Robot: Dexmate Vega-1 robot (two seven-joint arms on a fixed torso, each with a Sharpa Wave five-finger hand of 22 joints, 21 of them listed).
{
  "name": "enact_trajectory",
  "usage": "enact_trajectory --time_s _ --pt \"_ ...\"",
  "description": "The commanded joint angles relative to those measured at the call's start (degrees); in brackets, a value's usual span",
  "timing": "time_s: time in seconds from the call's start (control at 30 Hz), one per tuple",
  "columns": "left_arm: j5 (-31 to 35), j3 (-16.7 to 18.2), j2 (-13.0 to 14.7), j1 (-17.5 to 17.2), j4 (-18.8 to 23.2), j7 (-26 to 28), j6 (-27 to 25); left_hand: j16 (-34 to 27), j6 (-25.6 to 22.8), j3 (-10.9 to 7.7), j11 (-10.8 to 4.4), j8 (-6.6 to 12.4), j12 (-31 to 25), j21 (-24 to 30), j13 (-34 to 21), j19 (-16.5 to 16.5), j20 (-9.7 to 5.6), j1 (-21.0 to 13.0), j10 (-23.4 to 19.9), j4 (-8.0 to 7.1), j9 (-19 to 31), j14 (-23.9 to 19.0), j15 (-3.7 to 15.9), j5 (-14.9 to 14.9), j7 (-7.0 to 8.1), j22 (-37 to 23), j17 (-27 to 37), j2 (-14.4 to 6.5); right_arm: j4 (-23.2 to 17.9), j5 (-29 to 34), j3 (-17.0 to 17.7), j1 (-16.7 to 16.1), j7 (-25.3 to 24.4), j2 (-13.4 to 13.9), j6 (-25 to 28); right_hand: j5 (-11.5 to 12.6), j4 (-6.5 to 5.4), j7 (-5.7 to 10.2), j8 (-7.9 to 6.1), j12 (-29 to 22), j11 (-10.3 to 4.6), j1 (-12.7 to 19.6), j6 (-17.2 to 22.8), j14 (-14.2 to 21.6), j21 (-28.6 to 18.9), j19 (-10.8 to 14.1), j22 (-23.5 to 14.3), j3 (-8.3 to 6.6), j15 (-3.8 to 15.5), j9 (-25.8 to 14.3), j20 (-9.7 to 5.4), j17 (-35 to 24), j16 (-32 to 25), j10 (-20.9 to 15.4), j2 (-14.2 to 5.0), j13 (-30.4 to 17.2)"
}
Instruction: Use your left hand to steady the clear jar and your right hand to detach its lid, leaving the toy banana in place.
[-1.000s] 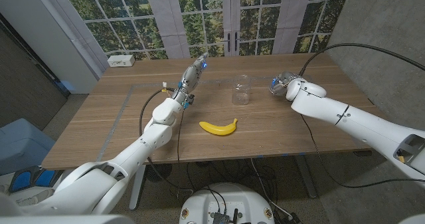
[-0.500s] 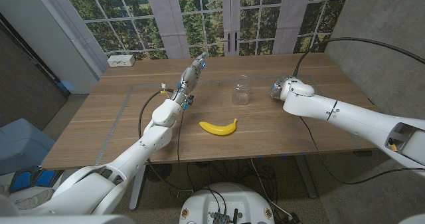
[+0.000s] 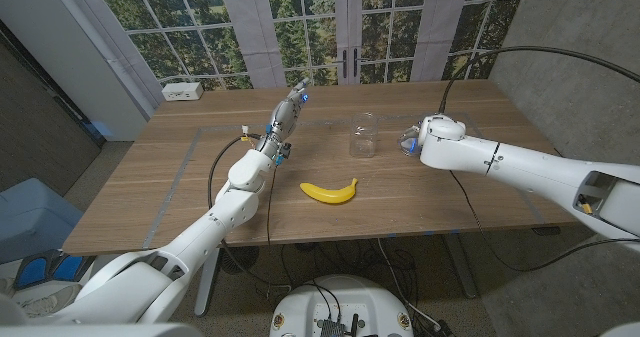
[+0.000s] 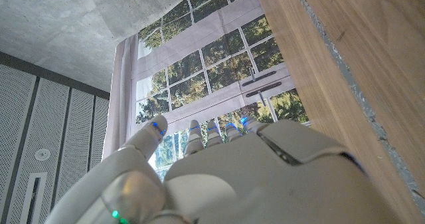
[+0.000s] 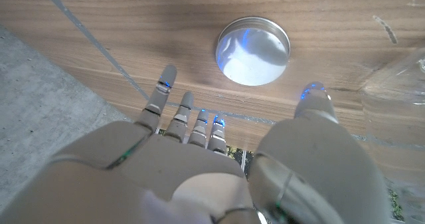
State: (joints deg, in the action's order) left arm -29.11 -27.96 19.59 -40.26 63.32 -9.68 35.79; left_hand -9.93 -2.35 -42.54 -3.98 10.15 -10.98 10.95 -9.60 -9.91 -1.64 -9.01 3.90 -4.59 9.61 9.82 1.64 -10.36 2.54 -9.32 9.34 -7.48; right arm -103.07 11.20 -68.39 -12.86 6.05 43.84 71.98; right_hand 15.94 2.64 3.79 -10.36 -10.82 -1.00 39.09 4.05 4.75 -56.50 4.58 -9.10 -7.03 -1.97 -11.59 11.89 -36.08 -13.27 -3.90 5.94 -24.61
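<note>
The clear jar (image 3: 363, 135) stands upright near the middle of the worktop (image 3: 150, 187), and its mouth looks open, because its lid (image 5: 253, 50) lies flat on the wood beside it, silver face up, just ahead of my right fingertips (image 5: 167, 76). I judge the lid is already off and set down where it cannot roll. My right hand (image 3: 413, 137) hovers beside the jar with fingers spread wide and nothing in them, the lid clear of my grasp. My left hand (image 3: 288, 109) stands raised off to the jar's other side, well apart from it, fingers straight and together, gripping nothing; it no longer needs to brace the glass. The toy banana (image 3: 329, 191) lies on the worktop nearer to me than the jar, apart from both hands, so it is left undisturbed as asked.
</note>
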Motion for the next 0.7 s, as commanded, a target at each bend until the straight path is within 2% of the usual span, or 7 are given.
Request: enact_trajectory --time_s 0.03,0.13,0.2,0.3,0.37,0.6,0.7 --pt "-0.12 0.05 -0.08 0.27 -0.56 -0.25 0.01 0.12 0.38 -0.16 0.43 -0.18 0.23 -0.25 -0.14 -1.11 -6.54 -0.95 0.2 0.43 0.01 0.61 4.66 0.06 0.27 -0.19 -0.04 -3.54 -6.13 -11.54 23.99 -18.25 -14.65 3.47 -18.54 -0.21 -2.07 0.05 -0.97 -0.2 0.35 -1.83 0.42 -1.83 5.01 -2.71 -0.19 -1.64 0.41 0.25 0.17 0.89 0.29 2.71 -7.0 1.82" --pt "-0.24 -0.25 0.1 0.6 -0.84 -1.32 -0.14 0.13 0.67 -0.12 0.21 -0.26 0.24 -0.28 -0.14 -1.13 -6.76 -1.02 0.21 0.75 0.01 0.7 4.93 0.15 0.51 -0.19 -0.04 -3.33 -6.54 -11.89 27.7 -22.52 -19.2 3.6 -24.91 -2.31 -1.78 1.19 -1.39 -0.89 -0.67 -1.33 1.76 -2.37 7.18 -2.68 -0.21 -3.43 2.74 0.37 -1.04 1.67 0.22 0.87 -11.3 2.97" --pt "-0.06 -0.5 0.31 0.79 -0.91 -1.89 -0.21 0.18 1.08 0.18 -0.08 -0.35 0.38 -0.33 -0.14 -1.23 -6.94 -0.98 0.59 1.29 0.0 0.96 4.89 0.31 0.52 -0.2 -0.04 -2.74 -6.72 -11.31 28.76 -24.12 -20.98 3.77 -27.74 -2.77 -1.64 1.35 -1.32 -0.84 -0.82 -1.3 1.72 -2.58 7.45 -2.18 -0.21 -3.69 2.71 0.39 -1.63 1.88 0.27 0.87 -11.94 3.22" --pt "-0.04 -0.48 0.25 0.83 -0.9 -1.92 -0.01 0.22 1.21 0.33 -0.14 -0.36 0.45 -0.38 -0.15 -1.34 -6.87 -0.96 0.83 1.55 0.0 1.13 4.89 0.37 0.6 -0.2 -0.04 -2.57 -6.59 -10.54 30.18 -26.12 -23.33 3.48 -30.96 -4.23 -1.77 1.94 -1.43 -0.85 -1.43 -2.49 2.51 -3.3 8.74 -1.44 -0.22 -3.91 3.56 0.43 -6.45 2.59 0.43 0.43 -13.42 4.1" --pt "-0.11 -0.47 0.29 0.83 -0.78 -2.03 -0.02 0.19 1.36 0.39 -0.16 -0.39 0.45 -0.37 -0.15 -1.33 -6.86 -0.95 0.84 1.68 0.0 1.12 4.92 0.39 0.61 -0.2 -0.04 -2.52 -6.42 -9.73 30.44 -26.62 -24.07 3.16 -31.64 -4.75 -1.12 2.18 -1.43 -0.84 -1.78 -2.43 3.01 -4.3 9.82 -1.4 -0.22 -4.32 4.25 0.46 -9.84 3.46 0.95 0.13 -13.92 4.73" --pt "0.18 -0.38 0.46 0.66 -0.19 -1.67 0.19 0.17 1.53 0.55 -0.19 -0.37 0.47 -0.38 -0.15 -1.35 -6.81 -0.93 0.98 2.02 -0.01 1.21 4.85 0.44 0.65 -0.21 -0.03 -2.46 -5.83 -8.93 32.66 -28.88 -25.75 2.41 -35.72 -5.06 -0.53 0.19 -1.18 -0.87 -2.32 -2.61 2.93 -4.52 11.37 -1.0 -0.21 -5.29 4.73 0.49 -13.53 5.29 1.48 -0.51 -14.8 5.72" --pt "0.37 -0.35 0.67 0.45 0.33 -1.4 0.12 0.18 1.67 0.63 -0.22 -0.38 0.48 -0.38 -0.15 -1.35 -6.78 -0.92 1.08 2.2 -0.01 1.31 4.91 0.46 0.7 -0.21 -0.02 -2.46 -5.08 -10.51 34.94 -30.56 -26.24 2.11 -39.85 -4.97 -1.23 -0.24 -1.38 -0.9 -3.27 -3.46 3.78 -4.74 12.68 -1.55 -0.19 -6.37 6.38 0.49 -15.62 6.01 1.47 -1.05 -16.62 6.37"
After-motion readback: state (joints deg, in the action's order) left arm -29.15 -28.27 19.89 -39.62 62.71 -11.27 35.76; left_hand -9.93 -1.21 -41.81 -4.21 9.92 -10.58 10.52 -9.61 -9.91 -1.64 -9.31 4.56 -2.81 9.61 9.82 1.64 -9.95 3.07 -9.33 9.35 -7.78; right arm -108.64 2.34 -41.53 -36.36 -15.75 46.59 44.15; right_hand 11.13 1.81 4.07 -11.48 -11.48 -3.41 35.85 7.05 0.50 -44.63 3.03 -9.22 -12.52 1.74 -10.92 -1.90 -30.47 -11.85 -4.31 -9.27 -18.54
